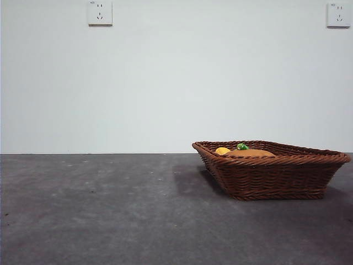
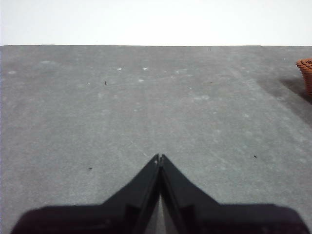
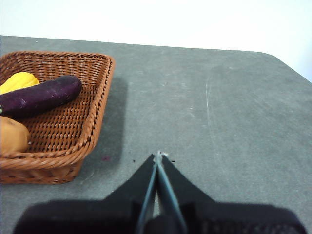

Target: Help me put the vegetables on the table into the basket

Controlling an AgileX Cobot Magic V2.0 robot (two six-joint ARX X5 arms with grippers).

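- Apparently done: all three vegetables sit inside the basket [image 3: 58, 122], none left on the table [image 1: 110, 210] as far as the three views show.
- Potato [image 3: 12, 136]: brown, lying in the basket against its near wall in the right wrist view; in the front view only its top shows above the rim.
- Yellow piece [image 3: 18, 80]: in the basket, touching or just beside the eggplant; cannot tell which.
- Eggplant [image 3: 41, 96]: dark purple, lying flat across the basket floor between the yellow piece and the potato. Its green cap pokes above the rim in the front view.
- Basket stands toward the table's right side in the front view, upright, nothing hanging over the rim.
- Left gripper [image 2: 159, 157]: jaws together, holding nothing, over bare table with only a basket corner at the edge of its view, well apart.
- Right gripper [image 3: 158, 155]: jaws together, empty, over the table just beside the basket and not touching it.
- Neither arm shows in the front view.
- Judgement: nothing left to pick; at most, arms park. A vegetable outside all three views cannot be ruled out.
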